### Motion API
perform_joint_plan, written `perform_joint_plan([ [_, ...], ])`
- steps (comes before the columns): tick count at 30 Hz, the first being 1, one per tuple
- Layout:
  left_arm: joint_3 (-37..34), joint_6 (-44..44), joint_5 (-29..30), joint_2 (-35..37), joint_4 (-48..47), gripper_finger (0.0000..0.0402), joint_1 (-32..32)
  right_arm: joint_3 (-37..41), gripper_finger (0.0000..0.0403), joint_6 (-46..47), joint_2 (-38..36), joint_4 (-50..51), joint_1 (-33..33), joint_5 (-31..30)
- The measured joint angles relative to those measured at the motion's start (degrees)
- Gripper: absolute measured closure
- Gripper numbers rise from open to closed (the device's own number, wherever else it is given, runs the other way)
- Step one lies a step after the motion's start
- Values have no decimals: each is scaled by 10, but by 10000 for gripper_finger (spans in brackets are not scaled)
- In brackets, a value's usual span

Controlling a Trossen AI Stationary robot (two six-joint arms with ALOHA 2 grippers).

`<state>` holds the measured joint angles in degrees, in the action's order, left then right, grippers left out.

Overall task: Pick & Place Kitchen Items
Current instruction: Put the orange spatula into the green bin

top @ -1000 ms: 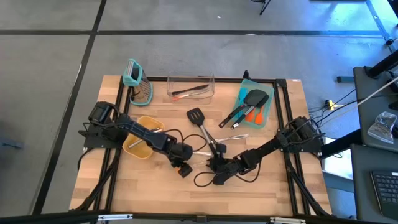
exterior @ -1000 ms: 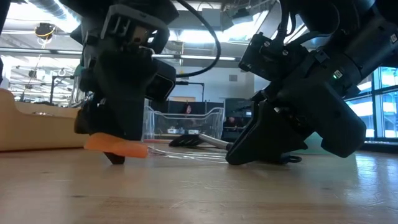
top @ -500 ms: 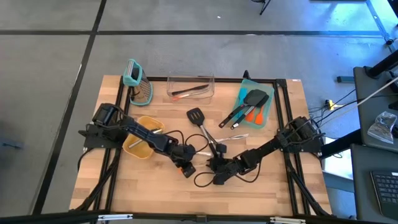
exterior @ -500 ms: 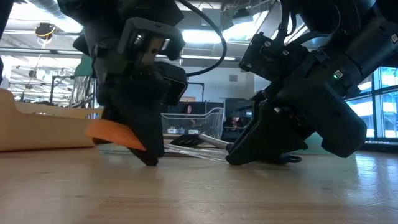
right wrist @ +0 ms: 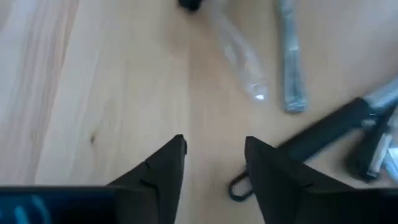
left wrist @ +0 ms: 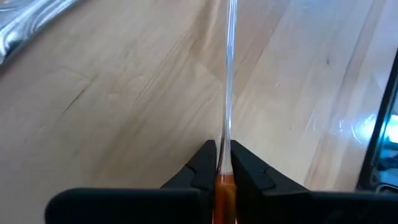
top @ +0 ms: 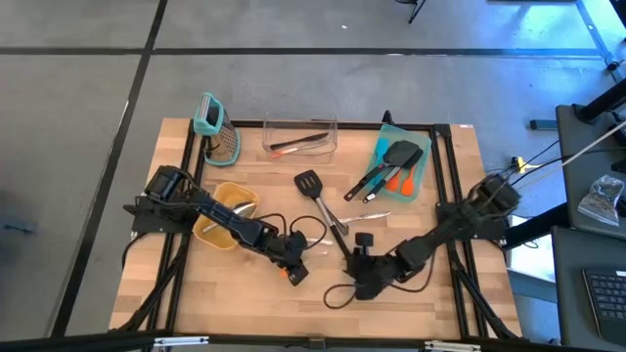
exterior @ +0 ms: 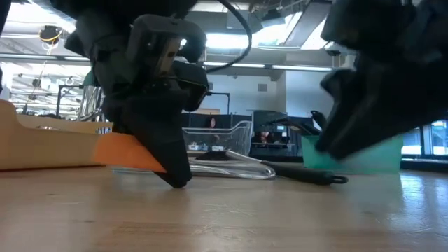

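I see a grey floor around my wooden table (top: 245, 293), a teal tray (top: 383, 154) of turners at the back, my left gripper (left wrist: 224, 163) clamped on an orange clear-handled spatula (left wrist: 227, 87) mid-table, my right gripper (right wrist: 214, 155) apart beside it.

in the low view the right arm (exterior: 381, 84) is a dark blur cut off by the picture's top and right edges, so its hand cannot be made out there, and it hides part of the teal tray (exterior: 364, 155) behind it. the left hand (left wrist: 222, 163) pinches the orange spatula (left wrist: 225, 186) where its clear handle starts, and the blade runs out of the left wrist picture's lower edge. near the desk's back edge, the pieces in the clear bin (top: 299, 138) are too small to name.
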<state>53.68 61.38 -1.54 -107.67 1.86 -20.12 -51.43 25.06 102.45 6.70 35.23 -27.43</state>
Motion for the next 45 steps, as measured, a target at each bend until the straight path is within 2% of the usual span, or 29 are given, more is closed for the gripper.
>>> perform_joint_plan([
  [5, -2, 0, 97, 5, 10, 381, -36, 0, 200, 29, -40, 0, 29, -18],
  [9, -3, 5, 205, 11, 16, 381, -73, -1, 185, 24, -65, -19, 46, -23],
  [16, -2, -35, 341, 36, 125, 381, -125, -2, 185, -18, -108, -109, 59, -24],
  [22, -2, -143, 476, 90, 174, 381, -170, -3, 185, -56, -150, -204, 70, -26],
  [26, -2, -277, 562, 111, 276, 381, -191, -3, 185, -78, -183, -284, 69, -53],
  [30, -1, -436, 558, 115, 418, 381, -185, -3, 185, -135, -211, -338, 63, -54],
  [35, -1, -544, 491, 113, 534, 381, -151, -3, 185, -159, -242, -357, 61, -29],
  [39, -1, -574, 417, 110, 582, 381, -122, -4, 185, -187, -248, -419, 62, -25],
  [42, -1, -563, 359, 97, 600, 381, -106, -4, 185, -202, -248, -418, 68, -25],
  [45, 1, -548, 333, 90, 602, 381, -97, -4, 185, -215, -248, -423, 68, -24],
])
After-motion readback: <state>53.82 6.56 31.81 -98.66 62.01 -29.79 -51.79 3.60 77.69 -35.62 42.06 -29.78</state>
